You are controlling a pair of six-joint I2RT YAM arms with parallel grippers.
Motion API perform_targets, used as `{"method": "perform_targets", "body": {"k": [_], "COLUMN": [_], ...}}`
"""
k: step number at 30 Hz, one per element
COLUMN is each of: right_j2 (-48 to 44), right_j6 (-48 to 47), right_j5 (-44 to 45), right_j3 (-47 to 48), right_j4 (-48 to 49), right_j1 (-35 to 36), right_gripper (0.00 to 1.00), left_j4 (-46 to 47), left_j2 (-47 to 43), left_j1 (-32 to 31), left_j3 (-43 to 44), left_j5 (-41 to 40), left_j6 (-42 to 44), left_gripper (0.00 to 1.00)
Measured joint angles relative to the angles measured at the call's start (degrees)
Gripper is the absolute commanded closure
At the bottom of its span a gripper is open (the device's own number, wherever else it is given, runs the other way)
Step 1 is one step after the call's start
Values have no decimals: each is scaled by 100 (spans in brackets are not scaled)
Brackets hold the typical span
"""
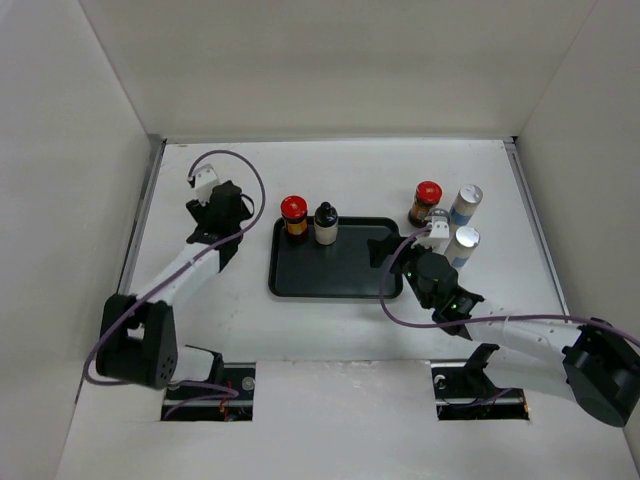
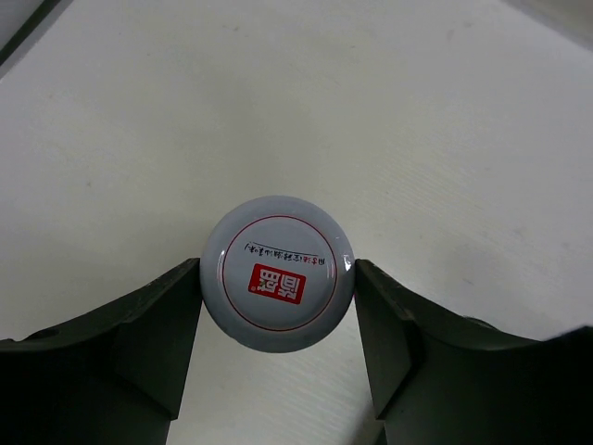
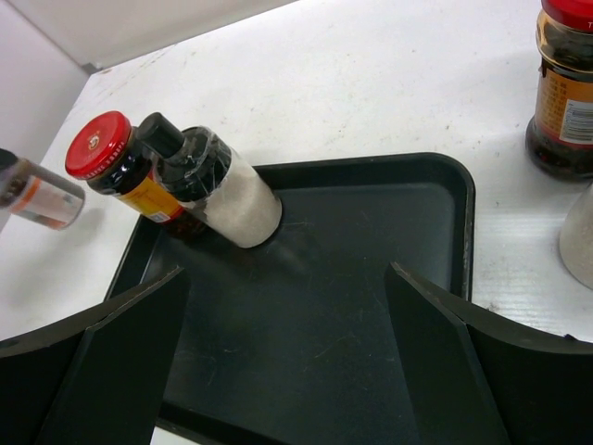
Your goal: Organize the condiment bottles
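Jar (image 2: 278, 271) — snug within left claw (image 2: 278, 287)

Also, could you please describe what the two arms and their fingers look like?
The left arm and right arm share white link tubes, bulky black joint housings and black bases. A purple cable loops loosely along each. The left fingers and right fingers are matte dark grey, broad, flat-faced wedges; I see no markings on them.
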Motion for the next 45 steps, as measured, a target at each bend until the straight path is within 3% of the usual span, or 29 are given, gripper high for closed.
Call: {"method": "perform_targets", "body": {"k": [9, 14, 18, 21, 25, 27, 37, 45], "right_j2": [-13, -15, -87, -256, -713, -984, -1617, -1777], "right_j6": [0, 0, 2, 61, 177, 214, 299, 299], "right_j5": [4, 37, 83, 267, 564, 651, 874, 894], "right_j3": [-7, -13, -72, -118, -166, -170, -229, -400], "right_j4": [0, 0, -2, -81, -310, -448, -929, -1038], "right_j1": [-17, -81, -118, -155, -249, -317, -350, -437], "right_gripper": [10, 10, 12, 16, 43, 51, 48, 45], "left_j4": [-319, -1084, -1165, -846, -166, 162, 1384, 1681], "left_j2": [-1906, -2393, -2382, -1878, -675, -66, 2341, 3154], "left_j1": [-1646, -2468, -3193, -3779, -4159, -4234, -4153, -3805], "left_j3": [-466, -566, -564, -476, -127, 114, 1626, 2166], "left_j5": [-291, -350, -426, -444, -219, -118, 223, 293], "left_j6": [76, 94, 72, 72, 96, 140, 592, 761], "left_gripper": [57, 57, 58, 58, 58, 58, 58, 58]}}
